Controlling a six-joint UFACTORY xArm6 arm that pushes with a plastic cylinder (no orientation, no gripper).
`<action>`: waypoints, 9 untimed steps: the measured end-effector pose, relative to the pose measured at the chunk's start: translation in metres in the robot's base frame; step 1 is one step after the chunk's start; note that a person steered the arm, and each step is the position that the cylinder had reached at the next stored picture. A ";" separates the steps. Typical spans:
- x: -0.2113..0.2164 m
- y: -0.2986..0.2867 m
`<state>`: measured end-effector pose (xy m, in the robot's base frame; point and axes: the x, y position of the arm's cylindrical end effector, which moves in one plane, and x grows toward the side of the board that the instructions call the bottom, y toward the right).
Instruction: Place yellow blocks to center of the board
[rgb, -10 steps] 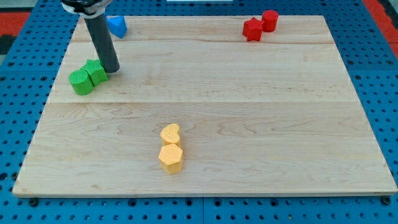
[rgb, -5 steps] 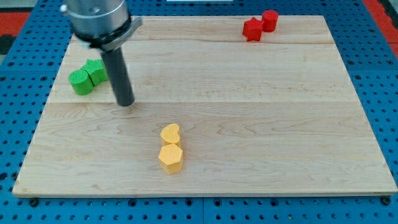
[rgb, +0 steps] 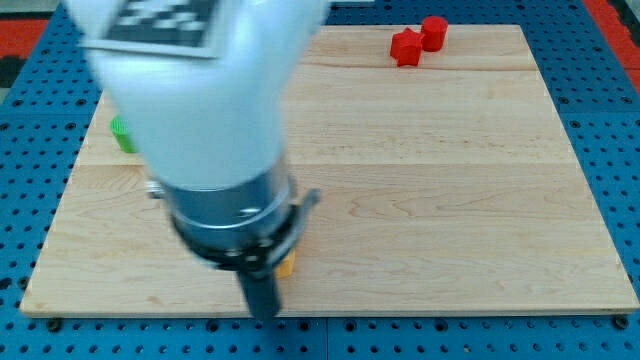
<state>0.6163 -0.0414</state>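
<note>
My arm fills the view's left and middle and hides most of the yellow blocks. Only a small yellow corner (rgb: 287, 266) shows beside the rod, near the board's bottom edge. My tip (rgb: 263, 314) is at the board's bottom edge, just below and left of that yellow corner. Whether it touches the yellow block cannot be told. The wooden board (rgb: 450, 200) lies flat.
Two red blocks (rgb: 417, 40) sit together at the board's top right. A sliver of a green block (rgb: 122, 135) shows at the left behind my arm. The blue block is hidden by the arm.
My tip has swept from beside the green blocks down and to the right, to the bottom edge by the yellow blocks. The arm now covers the yellow, green and blue blocks.
</note>
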 end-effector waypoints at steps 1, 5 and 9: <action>-0.010 0.041; -0.027 0.015; -0.031 -0.027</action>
<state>0.5849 -0.0688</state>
